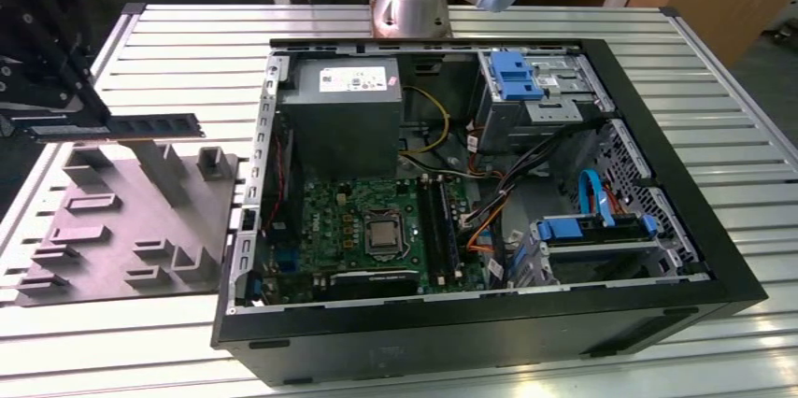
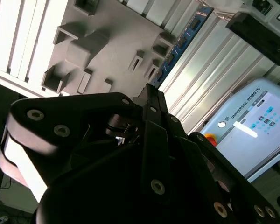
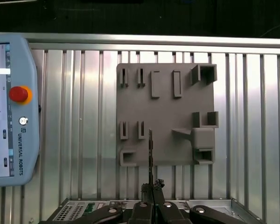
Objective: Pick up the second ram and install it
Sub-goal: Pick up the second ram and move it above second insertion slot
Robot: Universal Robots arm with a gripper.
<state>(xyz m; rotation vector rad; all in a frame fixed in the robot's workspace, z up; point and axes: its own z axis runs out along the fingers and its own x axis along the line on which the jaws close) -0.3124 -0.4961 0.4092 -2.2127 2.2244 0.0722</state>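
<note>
From my exterior view, the ribbed bench [image 1: 698, 71] carries the open computer case [image 1: 499, 333], with the grey holder plate [image 1: 137, 220] beside it on the exterior view's left. My gripper [image 1: 63, 127] hangs over that plate, fingers [image 3: 145, 193] pinching the second ram [image 1: 156, 124] near its middle. The stick lies level above the plate, outside the case.

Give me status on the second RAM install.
Done: the ram is out of the gray holder. In hand: the gripper is shut on it, above the holder, outside the case. Left: it is not yet in the motherboard slots.
</note>
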